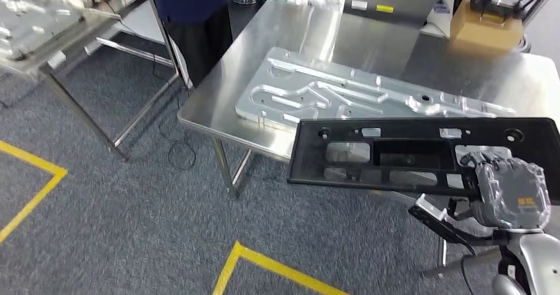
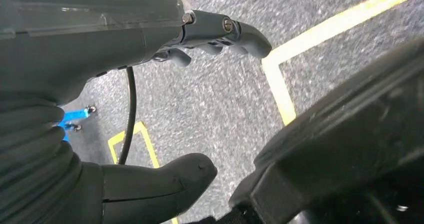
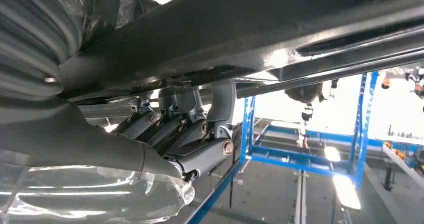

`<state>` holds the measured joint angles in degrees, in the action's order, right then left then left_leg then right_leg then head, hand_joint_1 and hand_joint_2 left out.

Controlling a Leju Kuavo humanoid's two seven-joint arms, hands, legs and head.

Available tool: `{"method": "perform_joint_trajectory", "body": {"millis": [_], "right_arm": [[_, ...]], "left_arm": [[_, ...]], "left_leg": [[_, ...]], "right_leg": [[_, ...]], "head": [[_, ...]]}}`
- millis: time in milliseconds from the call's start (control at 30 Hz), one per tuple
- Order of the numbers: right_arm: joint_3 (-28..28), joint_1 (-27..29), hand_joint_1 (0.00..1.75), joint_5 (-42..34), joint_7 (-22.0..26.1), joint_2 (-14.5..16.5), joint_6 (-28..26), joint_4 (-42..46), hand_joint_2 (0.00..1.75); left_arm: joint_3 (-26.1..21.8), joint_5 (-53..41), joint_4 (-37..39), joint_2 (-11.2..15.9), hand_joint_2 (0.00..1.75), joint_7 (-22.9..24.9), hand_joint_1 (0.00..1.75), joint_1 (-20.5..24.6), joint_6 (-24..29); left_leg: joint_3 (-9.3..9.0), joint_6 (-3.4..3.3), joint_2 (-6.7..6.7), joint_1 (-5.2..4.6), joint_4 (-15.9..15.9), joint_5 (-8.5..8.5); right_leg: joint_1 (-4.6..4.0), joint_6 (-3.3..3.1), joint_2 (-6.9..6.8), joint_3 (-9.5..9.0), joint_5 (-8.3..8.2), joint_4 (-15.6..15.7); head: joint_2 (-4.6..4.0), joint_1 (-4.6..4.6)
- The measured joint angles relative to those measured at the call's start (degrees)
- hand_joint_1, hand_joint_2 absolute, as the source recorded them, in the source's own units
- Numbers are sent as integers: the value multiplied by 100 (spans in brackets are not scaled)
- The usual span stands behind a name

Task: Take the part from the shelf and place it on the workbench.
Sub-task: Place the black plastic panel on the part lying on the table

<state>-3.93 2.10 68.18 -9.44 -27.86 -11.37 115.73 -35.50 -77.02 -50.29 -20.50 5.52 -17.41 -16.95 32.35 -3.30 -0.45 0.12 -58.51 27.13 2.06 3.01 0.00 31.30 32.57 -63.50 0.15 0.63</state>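
The part [image 1: 396,151] is a long flat black frame with several rectangular cut-outs. My right hand [image 1: 508,189] grips it at its right end and holds it level, over the near edge of the steel workbench [image 1: 317,37]. In the right wrist view the fingers [image 3: 200,129] curl under the black part [image 3: 280,28], seen from below. My left hand [image 2: 75,83] hangs over the grey carpet, its fingers [image 2: 240,31] and thumb [image 2: 170,181] apart with nothing between them.
A machined aluminium plate [image 1: 343,90] lies on the workbench just beyond the part. A cardboard box [image 1: 485,28] stands at the back right. A person in dark clothes [image 1: 191,11] stands between the bench and another steel table [image 1: 39,24]. A blue shelf frame [image 3: 360,129] stands behind.
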Motion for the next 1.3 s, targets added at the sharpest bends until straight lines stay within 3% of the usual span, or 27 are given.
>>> {"method": "perform_joint_trajectory", "body": {"millis": [67,100,133,167,233,300,367,433,500,533,600,633,667,733,767,833,867,967,1033,1100,1133,1167,1200,1267,1300], "right_arm": [[-57,34,157,-11,12,-1,-5,0,175],[-83,71,157,-14,15,-1,-10,0,175],[-114,124,157,-15,20,-1,-16,0,175],[-155,188,157,-24,26,-1,-24,1,175],[-274,321,157,-75,34,4,-56,7,175],[-426,424,157,-147,34,23,-105,23,175],[-573,510,157,-186,34,45,-142,62,175],[-685,582,157,-199,34,63,-155,99,175],[-773,652,157,-249,15,96,-175,132,175],[-832,702,157,-304,-5,125,-197,158,175],[-1008,832,157,-474,-51,201,-250,228,175],[-1124,897,157,-576,-61,235,-254,279,175],[-1246,951,157,-671,-63,258,-239,339,175],[-1486,1015,157,-815,-53,290,-172,468,175],[-1589,1031,157,-855,-49,310,-144,519,175],[-1771,1069,157,-906,-29,366,-111,600,175],[-1845,1106,157,-919,1,401,-104,632,175],[-2057,1219,157,-922,157,507,-86,732,175],[-2172,1247,157,-920,241,580,-78,791,175],[-2256,1277,157,-919,274,645,-71,834,175],[-2285,1298,157,-918,279,673,-64,842,175],[-2306,1319,157,-916,280,698,-57,844,175],[-2322,1336,157,-914,283,721,-50,847,175],[-2348,1351,157,-910,290,759,-37,859,175],[-2358,1352,157,-910,292,777,-32,868,175]], "left_arm": [[0,-16,-2,-3,175,-4,0,0,-5],[-1,-29,-2,-3,175,-7,0,-1,-8],[-2,-50,-2,-3,175,-14,0,-3,-10],[-4,-75,-1,-3,175,-27,0,-3,-9],[-10,-138,1,-5,175,-55,0,-2,-1],[-26,-192,4,-10,175,-72,0,5,11],[-48,-222,7,-14,175,-81,0,9,18],[-62,-235,5,-13,175,-89,0,15,25],[-78,-253,4,-10,175,-97,0,38,29],[-92,-266,4,-9,175,-113,0,49,33],[-129,-291,25,-9,175,-210,0,74,94],[-156,-308,75,-7,175,-282,0,99,169],[-186,-325,148,-5,175,-350,0,134,259],[-252,-375,329,5,175,-435,0,214,428],[-284,-393,412,13,175,-453,0,251,482],[-346,-445,572,31,175,-487,0,321,572],[-379,-479,648,39,175,-500,0,352,615],[-483,-628,864,54,175,-568,0,442,737],[-561,-721,1001,64,175,-612,0,522,789],[-630,-770,1114,75,175,-636,0,573,818],[-657,-784,1157,79,175,-644,0,585,828],[-680,-792,1190,81,175,-650,0,594,834],[-701,-799,1217,83,175,-654,0,604,838],[-732,-812,1267,86,175,-658,0,627,843],[-749,-816,1290,91,175,-658,0,643,845]], "left_leg": [[-58,-53,7,-31,6,49],[-90,-70,6,-49,5,81],[-133,-80,1,-66,5,119],[-192,-82,-7,-80,4,163],[-322,-70,-23,-99,7,266],[-388,-28,-35,-111,8,351],[-443,38,-29,-118,-10,383],[-491,105,-12,-131,-102,412],[-326,177,2,-121,-488,559],[-142,211,7,-98,-819,699],[313,263,12,-51,-1461,985],[468,278,12,-34,-1594,1011],[527,283,13,-22,-1532,906],[392,263,14,-9,-895,374],[298,244,16,-21,-568,198],[180,183,12,-49,-202,111],[167,143,7,-60,-180,163],[12,18,-2,-38,-74,68],[-86,-38,7,-35,-33,89],[-126,-72,10,-51,-30,141],[-155,-77,9,-60,-30,174],[-198,-74,6,-66,-30,212],[-257,-65,2,-69,-30,255],[-380,-36,-2,-71,-28,347],[-421,-13,-3,-73,-25,384]], "right_leg": [[-21,0,1,447,302,-723],[-33,0,1,666,379,-1005],[-43,-9,1,806,350,-1115],[-56,-27,1,828,183,-989],[-96,-108,-3,628,-365,-281],[-153,-192,-20,488,-589,235],[-185,-252,-21,471,-560,328],[-148,-313,-3,353,-604,384],[-101,-357,1,218,-566,429],[-94,-367,-1,172,-533,441],[-83,-360,-4,97,-454,444],[-76,-349,-6,49,-410,443],[-69,-336,-7,-7,-364,443],[-55,-305,-7,-140,-266,444],[-55,-282,-1,-202,-220,444],[-61,-206,15,-267,-141,460],[-68,-158,22,-288,-141,434],[-60,-62,17,-302,-92,228],[-56,-46,13,-56,191,-220],[-65,-41,14,398,491,-878],[-68,-40,13,580,519,-1079],[-72,-45,13,666,409,-1076],[-76,-54,13,642,172,-856],[-96,-106,7,429,-324,-138],[-119,-137,1,350,-382,112]], "head": [[0,-1],[0,-1],[0,0],[0,-1],[0,-1],[0,-1],[0,-3],[0,-4],[0,-4],[0,-3],[0,-1],[0,-1],[0,-1],[0,0],[0,-1],[0,-1],[0,-1],[0,-3],[0,-7],[0,-9],[0,-9],[0,-9],[0,-9],[0,-8],[0,-10]]}}
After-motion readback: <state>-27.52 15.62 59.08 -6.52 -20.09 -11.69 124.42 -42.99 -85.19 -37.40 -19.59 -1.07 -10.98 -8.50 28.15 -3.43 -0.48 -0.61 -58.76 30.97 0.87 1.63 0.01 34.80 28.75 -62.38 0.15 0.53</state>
